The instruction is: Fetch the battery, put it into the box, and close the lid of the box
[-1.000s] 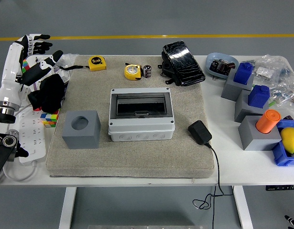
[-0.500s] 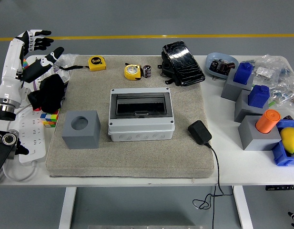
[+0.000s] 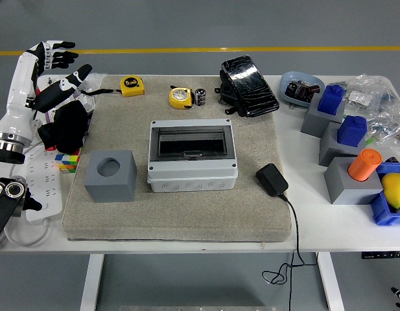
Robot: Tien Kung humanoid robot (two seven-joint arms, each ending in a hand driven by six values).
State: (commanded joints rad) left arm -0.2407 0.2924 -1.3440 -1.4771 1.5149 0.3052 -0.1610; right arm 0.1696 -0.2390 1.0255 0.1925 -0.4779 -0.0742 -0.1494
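Beside the battery (image 3: 200, 97) sit what look like tape measures (image 3: 180, 97).

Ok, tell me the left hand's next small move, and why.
Probably swing the left hand right, across the mat's far edge toward the battery. The hand is open, holds nothing, and hovers at the table's left edge, while the battery stands beside the yellow tape measure, behind the grey box.
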